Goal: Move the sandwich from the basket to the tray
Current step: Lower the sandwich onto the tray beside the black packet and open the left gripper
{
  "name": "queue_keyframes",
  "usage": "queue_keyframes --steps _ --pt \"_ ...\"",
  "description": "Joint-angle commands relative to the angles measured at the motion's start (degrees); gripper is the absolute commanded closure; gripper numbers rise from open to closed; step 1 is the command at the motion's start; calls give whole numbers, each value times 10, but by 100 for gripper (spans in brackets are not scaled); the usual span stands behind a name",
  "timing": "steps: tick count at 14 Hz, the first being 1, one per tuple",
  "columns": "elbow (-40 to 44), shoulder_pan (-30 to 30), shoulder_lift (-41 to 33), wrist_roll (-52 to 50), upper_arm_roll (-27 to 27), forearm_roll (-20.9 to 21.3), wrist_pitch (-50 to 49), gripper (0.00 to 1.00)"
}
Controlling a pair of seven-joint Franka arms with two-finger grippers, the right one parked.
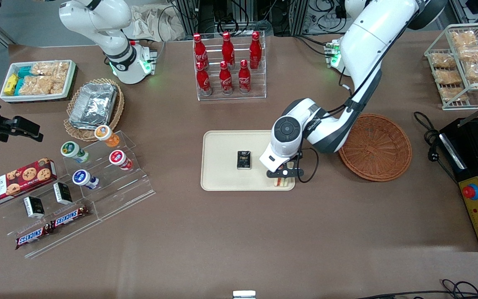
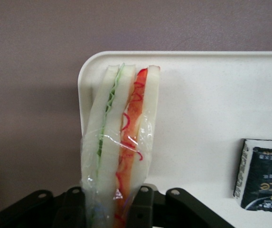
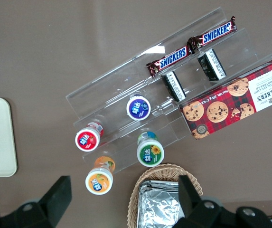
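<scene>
Both tool fingers pinch the sandwich, hiding its base.

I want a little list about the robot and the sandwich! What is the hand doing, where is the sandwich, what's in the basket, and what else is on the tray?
gripper: over the tray's corner nearest the front camera and the basket, shut on the sandwich
sandwich: plastic-wrapped white-bread wedge, red and green filling, held between the fingers
basket: round reddish-brown wicker, nothing in it
tray: flat cream rectangle, beside the basket
also on tray: small black packet
</scene>
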Motion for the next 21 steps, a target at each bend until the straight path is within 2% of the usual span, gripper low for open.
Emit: queue_keyframes --steps 1,7,10,12,15,18,21 --pt "16 -5 16 -16 1 24 7 0" --pt "30 -4 9 -47 0 14 2 0" --pt "41 -5 -17 -53 -2 9 -17 0" --pt "70 -5 -36 -50 -5 -28 -55 0" --pt "134 1 -54 -48 -3 -54 -132 0" --pt "143 52 -105 -51 -4 -74 -158 0" --pt "143 74 -161 -53 -2 -93 -187 0"
